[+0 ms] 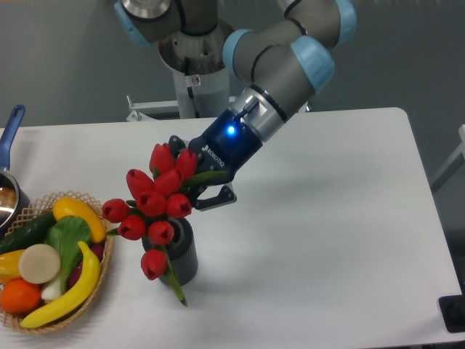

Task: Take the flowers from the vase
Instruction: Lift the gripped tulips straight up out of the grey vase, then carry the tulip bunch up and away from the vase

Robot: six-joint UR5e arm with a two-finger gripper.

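One arm reaches down from the upper middle of the view toward the left half of the white surface, its wrist slanted so that the tool points down and to the left.

The wicker basket of fruit and vegetables sits at the left edge of the surface, well apart from the tool. A blue-handled pot shows partly at the far left.

The flowers lie directly at the tool's tip, spreading from it toward the lower left. The long axis of the bunch runs diagonally, roughly in line with the tool's own axis, with the red buds fanned out above and beside the vase. One bud and a green leaf hang down past the left side of the vase, well above the surface. The vase stands upright just below the tool, its mouth largely covered by the buds. Whether the stems are fully out of the vase cannot be determined.

The tool's two fingers are drawn narrow around the upper right part of the bunch, where green leaf and stem pass between them. One finger shows below the leaf; the other is mostly hidden behind the buds. The grip appears closed on the flowers.

Judgement: the coming move is an extraction upward along the vase's axis, since the vase stands directly beneath the bunch.
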